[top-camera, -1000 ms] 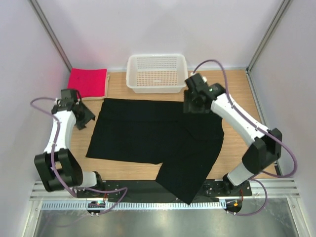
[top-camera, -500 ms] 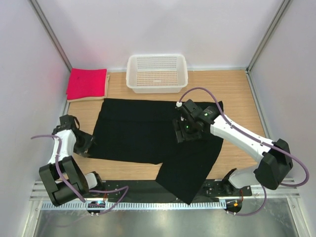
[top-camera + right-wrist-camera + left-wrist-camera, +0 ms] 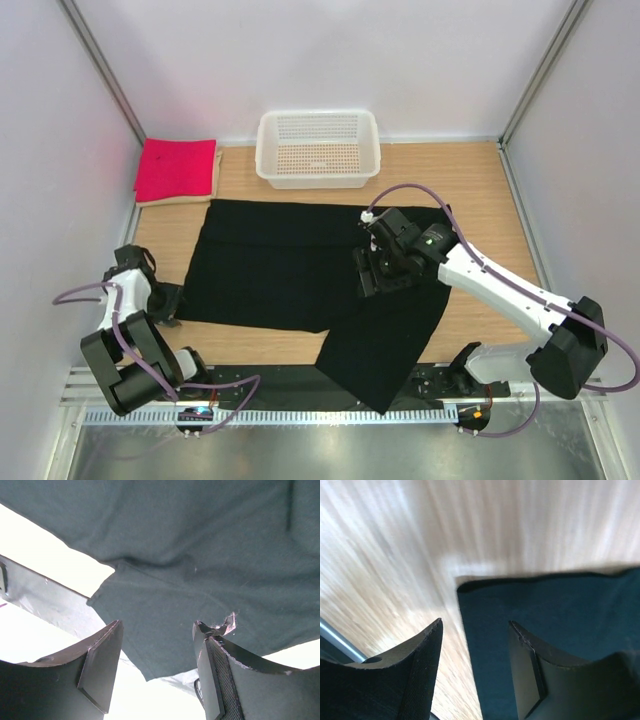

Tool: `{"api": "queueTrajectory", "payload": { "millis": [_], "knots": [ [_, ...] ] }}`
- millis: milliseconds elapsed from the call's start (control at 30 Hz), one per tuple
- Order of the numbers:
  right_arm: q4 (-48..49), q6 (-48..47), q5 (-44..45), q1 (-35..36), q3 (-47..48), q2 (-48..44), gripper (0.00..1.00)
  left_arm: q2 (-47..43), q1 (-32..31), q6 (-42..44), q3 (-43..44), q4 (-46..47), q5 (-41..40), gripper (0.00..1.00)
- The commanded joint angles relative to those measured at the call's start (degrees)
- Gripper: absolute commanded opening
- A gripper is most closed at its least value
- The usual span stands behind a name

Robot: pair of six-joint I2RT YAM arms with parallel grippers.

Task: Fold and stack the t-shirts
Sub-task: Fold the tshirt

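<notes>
Since a second earlier, you had swung the left gripper from beside the folded pile down to the near-left corner of the black t-shirt, and brought the right gripper in from the far-right hem to above the shirt's right-middle.

The black shirt lay spread flat across the middle of the wooden table. Its left part formed a wide rectangle, and a slanted flap on the right reached down over the dark rail at the near edge. The pink-red t-shirt sat folded square in the far-left corner on top of the beige t-shirt, of which only a thin border showed. The white mesh basket stood just beyond the black shirt's far hem.

Only your left wrist camera showed that shirt corner closely: a crisp right angle of matte cloth on blurred, streaky wood grain, lying between the spread fingers, which held nothing. Your right wrist camera showed soft creases and a stitched seam that the overhead view flattened into plain black. There too the jaws stood apart and empty above the cloth, with ribbed pads on their inner faces.
</notes>
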Motion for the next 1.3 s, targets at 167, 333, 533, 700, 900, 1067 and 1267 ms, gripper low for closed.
{"api": "queueTrajectory", "payload": {
  "millis": [167,333,533,700,900,1067,1267],
  "knots": [
    [-0.75,-0.03,-1.05,3.39,0.39,0.38,0.64,5.3,0.6,-3.0,-0.89,1.87,-4.7,0.53],
    [-2.24,-1.26,-0.79,6.9,0.91,2.48,0.64,7.41,0.6,-2.12,-1.24,4.41,-4.53,0.41],
    [-1.11,-2.49,-2.19,17.36,-1.19,2.31,0.65,8.12,0.6,0.07,-1.68,8.46,-1.72,0.13],
    [0.56,-2.85,-1.41,25.1,-5.66,2.4,0.66,7.42,0.69,2.18,-2.38,9.51,-0.84,0.01],
    [4.26,4.88,1.22,37.22,-11.91,1.17,0.66,7.85,0.6,4.82,-2.74,10.22,-0.4,0.0],
    [3.04,17.6,10.35,46.63,-14.03,2.31,0.67,8.21,0.6,5.88,-2.3,10.66,0.13,0.0],
    [3.9,24.92,15.65,50.07,-15.43,4.33,0.64,10.31,0.6,6.4,-1.24,10.83,0.92,0.0]
  ]
}}
